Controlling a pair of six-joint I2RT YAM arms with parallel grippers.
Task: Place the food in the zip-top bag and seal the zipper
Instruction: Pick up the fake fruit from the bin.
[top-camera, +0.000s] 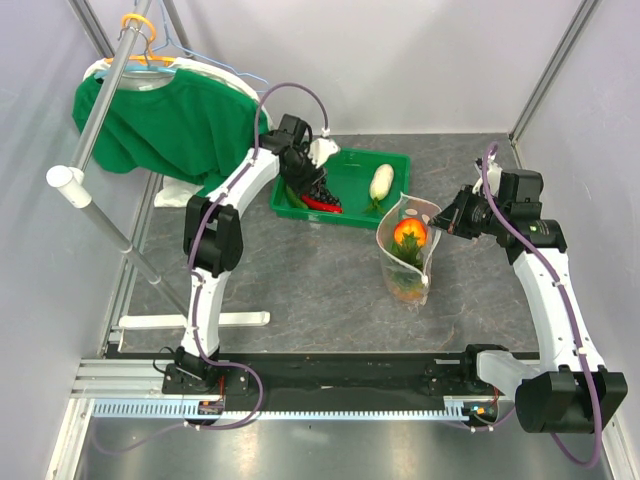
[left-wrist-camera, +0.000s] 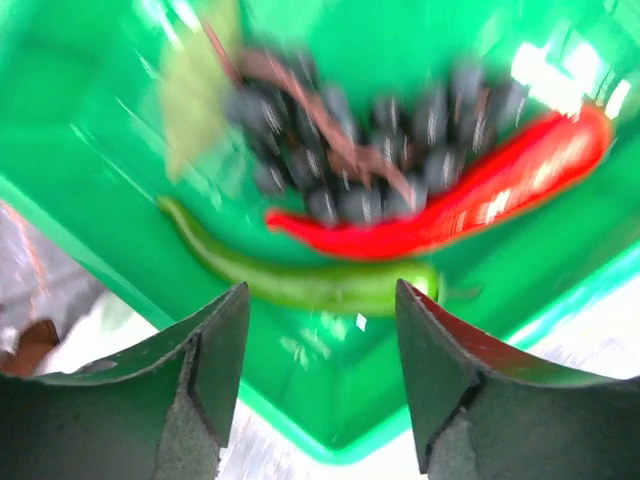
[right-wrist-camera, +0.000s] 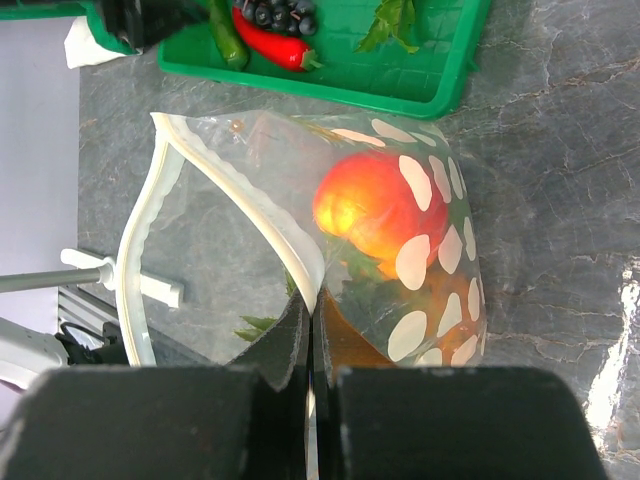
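Grey tabletop (top-camera: 320, 280); wrist-only detail: left jaws apart, right jaws together on zip-top bag (right-wrist-camera: 412, 262).

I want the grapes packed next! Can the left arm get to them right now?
Probably yes. The left gripper is open over the green tray, and nothing covers the grapes. The green pepper and red chili lie between it and the grapes, so it might bump those.

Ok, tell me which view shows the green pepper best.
Left wrist: the green pepper lies full length, though blurred. Right wrist catches it small at the top edge; top external mostly hides it under the left arm.
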